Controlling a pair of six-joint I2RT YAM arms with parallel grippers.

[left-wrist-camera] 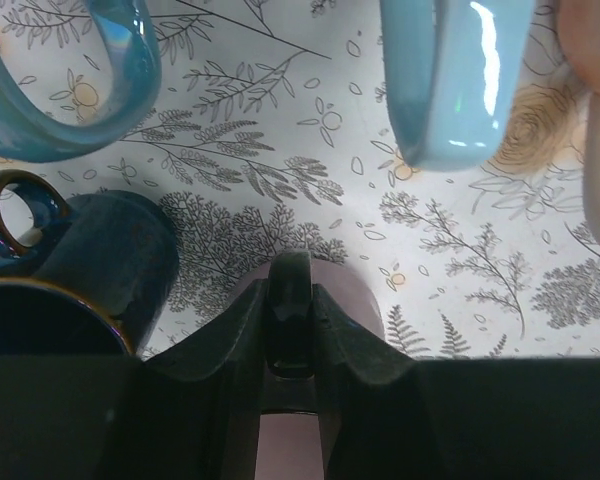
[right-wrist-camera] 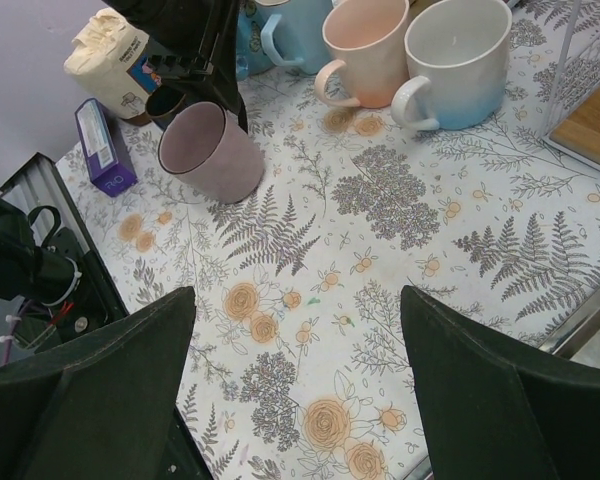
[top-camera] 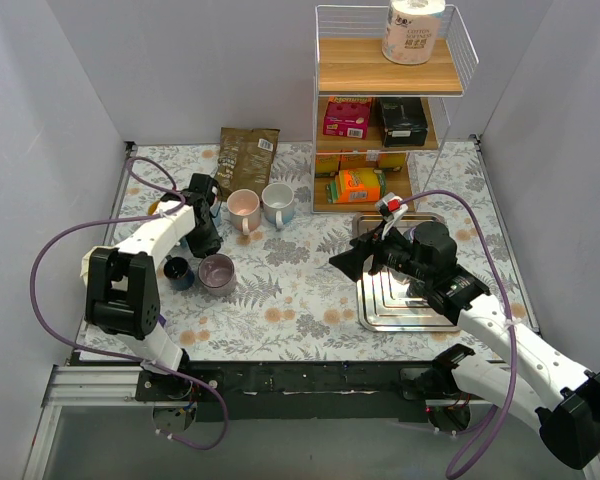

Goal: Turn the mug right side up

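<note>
The mauve mug [top-camera: 217, 273] stands on the flowered table, its mouth facing up and slightly tilted in the right wrist view [right-wrist-camera: 212, 152]. My left gripper [top-camera: 207, 240] is at the mug's rim, its jaws starting to open; the mug's pale wall [left-wrist-camera: 365, 315] shows below them. My right gripper [top-camera: 358, 250] hangs open over the middle of the table with nothing between its fingers [right-wrist-camera: 295, 300], well to the right of the mug.
A dark blue mug [top-camera: 177, 270] stands close to the mauve one on its left. A pink mug [top-camera: 243, 208] and a white mug [top-camera: 278, 203] stand behind. A metal tray [top-camera: 400, 300] lies at the right, and a wire shelf rack [top-camera: 385, 110] and a brown bag [top-camera: 247, 155] are at the back.
</note>
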